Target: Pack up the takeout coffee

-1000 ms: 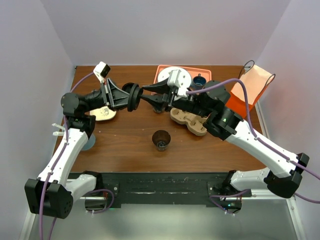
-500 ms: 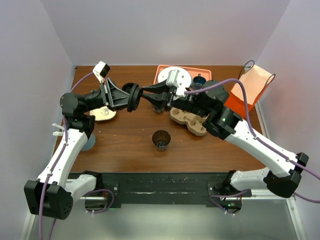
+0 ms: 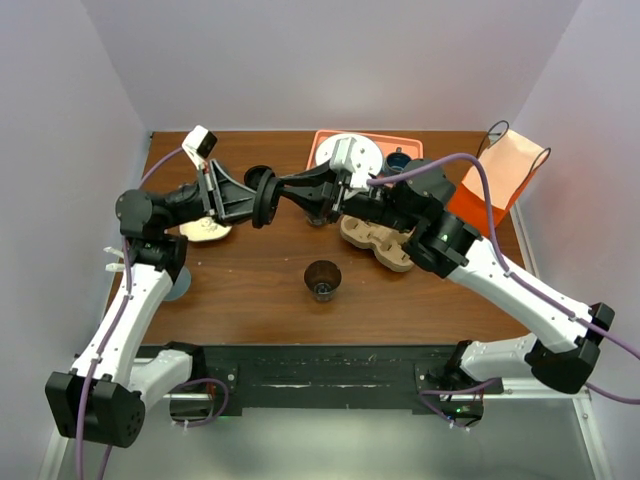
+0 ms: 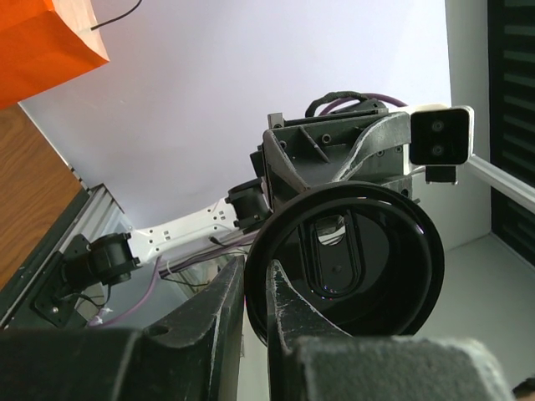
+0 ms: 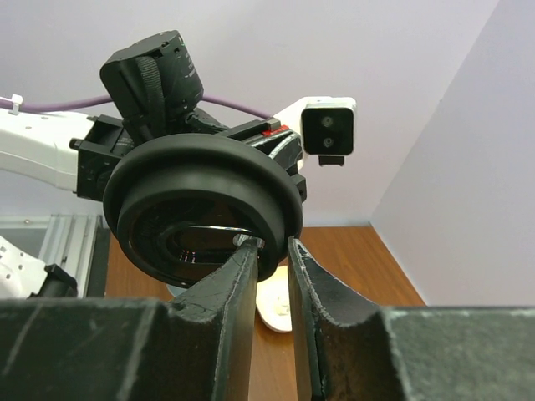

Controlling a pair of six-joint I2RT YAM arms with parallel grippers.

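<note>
A round black lid (image 3: 265, 197) hangs on edge in the air above the back of the table, held from both sides. My left gripper (image 3: 257, 201) comes from the left and is shut on the lid's rim (image 4: 393, 276), one finger on each face, seen up close by my left gripper (image 4: 255, 263). My right gripper (image 3: 277, 191) reaches in from the right. In the right wrist view my right gripper (image 5: 272, 244) pinches the rim of the lid (image 5: 201, 180), one finger inside and one outside. The takeout coffee cup (image 3: 322, 277), dark brown with no lid on it, stands alone at the table's middle.
A cardboard cup carrier (image 3: 385, 243) lies under the right arm. At the back are an orange tray (image 3: 325, 140), a small blue mug (image 3: 398, 160) and a flat white disc (image 3: 255, 173). An orange bag (image 3: 500, 175) stands at the right edge. A tan item (image 3: 207, 230) lies at the left.
My right gripper has stayed at the lid and its jaws have narrowed around the rim. The left gripper keeps its hold; the cup has not moved.
</note>
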